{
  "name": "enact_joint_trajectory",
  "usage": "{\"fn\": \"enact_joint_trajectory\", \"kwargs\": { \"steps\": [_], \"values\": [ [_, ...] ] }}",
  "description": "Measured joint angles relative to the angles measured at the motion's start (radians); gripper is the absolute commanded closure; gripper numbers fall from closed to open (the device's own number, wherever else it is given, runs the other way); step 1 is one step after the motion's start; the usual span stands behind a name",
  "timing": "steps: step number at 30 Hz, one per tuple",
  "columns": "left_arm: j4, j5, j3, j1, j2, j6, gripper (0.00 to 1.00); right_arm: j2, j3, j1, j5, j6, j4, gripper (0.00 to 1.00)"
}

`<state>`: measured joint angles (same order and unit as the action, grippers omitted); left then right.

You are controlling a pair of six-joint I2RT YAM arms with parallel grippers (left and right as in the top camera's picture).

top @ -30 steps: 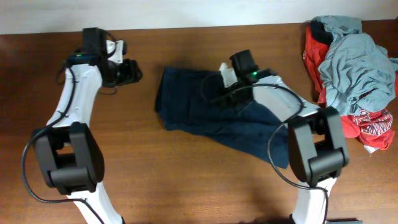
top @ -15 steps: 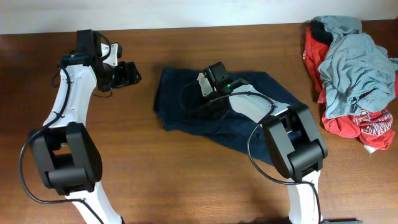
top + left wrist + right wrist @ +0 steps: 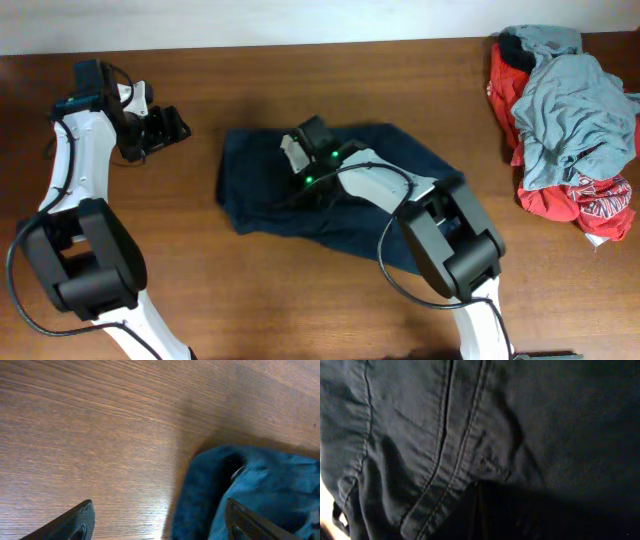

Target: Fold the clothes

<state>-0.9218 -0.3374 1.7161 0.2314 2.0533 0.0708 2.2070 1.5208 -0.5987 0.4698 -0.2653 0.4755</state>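
left end effector fingers (image 3: 75, 522): cropped at bottom edge | right end effector (image 3: 479, 510): lost against dark navy cloth garment (image 3: 470, 425) | red white-printed garment (image 3: 600, 200): mostly under pale grey-blue garment (image 3: 575, 100)

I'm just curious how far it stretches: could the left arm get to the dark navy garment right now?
Probably yes: only bare table lies between the left arm's open fingers and the navy garment.
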Motion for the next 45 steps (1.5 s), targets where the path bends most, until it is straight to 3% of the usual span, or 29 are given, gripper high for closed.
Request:
{"fn": "enact_joint_trajectory", "kwargs": {
  "steps": [1, 3, 5, 10, 22, 33, 45],
  "values": [
    [-0.005, -0.001, 0.0, -0.004, 0.0, 0.0, 0.17, 0.006, 0.021, -0.006, 0.009, 0.004, 0.036, 0.96],
    [-0.018, -0.004, 0.0, -0.011, 0.0, 0.0, 0.18, 0.014, 0.059, -0.01, 0.023, 0.014, 0.101, 0.8],
    [-0.034, -0.005, -0.005, -0.021, 0.0, -0.001, 0.18, 0.024, 0.136, -0.006, 0.034, 0.042, 0.203, 0.49],
    [-0.06, -0.008, -0.045, -0.026, 0.0, -0.018, 0.18, 0.03, 0.378, 0.023, 0.049, 0.121, 0.47, 0.32],
    [-0.061, -0.134, -0.105, -0.029, 0.085, -0.14, 0.18, 0.03, 0.873, 0.223, 0.056, 0.257, 0.876, 0.29],
    [-0.06, -0.193, -0.105, -0.029, 0.15, -0.211, 0.18, 0.029, 0.912, 0.37, 0.066, 0.33, 1.015, 0.29],
    [-0.06, -0.348, -0.105, -0.029, 0.18, -0.303, 0.17, 0.029, 0.912, 0.388, 0.083, 0.35, 1.02, 0.29]
  ]
}}
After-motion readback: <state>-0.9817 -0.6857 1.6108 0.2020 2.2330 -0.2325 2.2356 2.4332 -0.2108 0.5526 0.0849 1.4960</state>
